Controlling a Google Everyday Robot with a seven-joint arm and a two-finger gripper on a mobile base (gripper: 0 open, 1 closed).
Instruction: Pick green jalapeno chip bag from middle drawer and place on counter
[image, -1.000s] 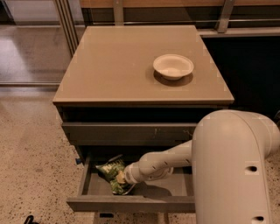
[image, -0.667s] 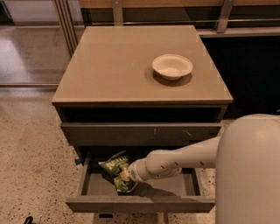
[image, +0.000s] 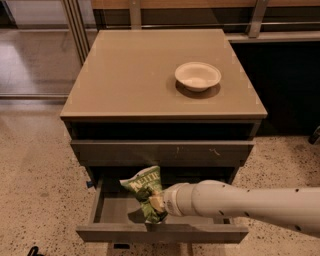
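The green jalapeno chip bag (image: 144, 189) is upright and lifted above the tray of the open middle drawer (image: 112, 212). My gripper (image: 155, 203) is at the bag's lower right side, shut on it; the white arm reaches in from the right. The bag's bottom sits just over the drawer's front panel. The tan counter (image: 135, 75) lies above, on top of the grey cabinet.
A white bowl (image: 197, 76) stands on the counter's right half. A closed grey drawer front with pale scratches (image: 162, 151) is above the open drawer. Speckled floor surrounds the cabinet; a glass partition stands at the back left.
The bag has risen from lying in the drawer to upright above its tray, held in my gripper. The arm has pulled back to the right but is still in view.
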